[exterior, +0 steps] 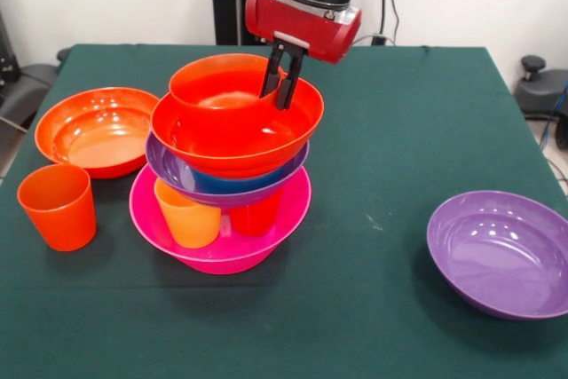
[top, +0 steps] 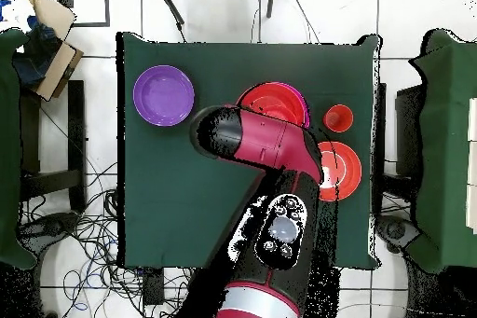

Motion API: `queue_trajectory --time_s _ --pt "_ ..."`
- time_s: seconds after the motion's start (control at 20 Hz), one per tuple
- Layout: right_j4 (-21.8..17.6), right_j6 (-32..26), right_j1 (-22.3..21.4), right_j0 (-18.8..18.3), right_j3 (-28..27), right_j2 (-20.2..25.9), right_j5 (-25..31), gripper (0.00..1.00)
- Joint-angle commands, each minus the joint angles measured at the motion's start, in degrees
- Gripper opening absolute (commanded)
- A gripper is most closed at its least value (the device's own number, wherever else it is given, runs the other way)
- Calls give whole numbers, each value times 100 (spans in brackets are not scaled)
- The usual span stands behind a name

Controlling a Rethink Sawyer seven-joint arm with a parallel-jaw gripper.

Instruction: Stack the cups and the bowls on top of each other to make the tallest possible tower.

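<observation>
The tower stands left of centre in the front view. Its base is the big pink bowl [exterior: 222, 259], with a yellow-orange cup [exterior: 188, 213] and a red cup [exterior: 256, 217] standing in it. On the cups rest a purple bowl [exterior: 169, 169], the small blue bowl [exterior: 238, 184], a wide orange bowl [exterior: 231, 144] and the small orange bowl [exterior: 213, 86] on top. My gripper [exterior: 280, 82] comes down from above and its fingers straddle the right rim of the small orange bowl, shut on it. In the overhead view the arm hides most of the tower [top: 273, 103].
A second wide orange bowl [exterior: 96, 130] [top: 340, 170] and a loose orange cup [exterior: 58, 206] [top: 339, 118] sit left of the tower in the front view. A second purple bowl [exterior: 501, 255] [top: 164, 96] lies at the right front. A green cloth [exterior: 382, 157] covers the table.
</observation>
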Motion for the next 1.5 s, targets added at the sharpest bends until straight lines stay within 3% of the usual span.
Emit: queue_trajectory --time_s 0.05,1.05,1.1,1.5 --pt "0 649 52 -96 370 729 -245 0" --pt "-115 447 22 -310 400 974 -439 0" --pt "-137 413 5 -337 416 1013 -485 100" --pt "-155 367 -75 -296 259 916 -13 100"
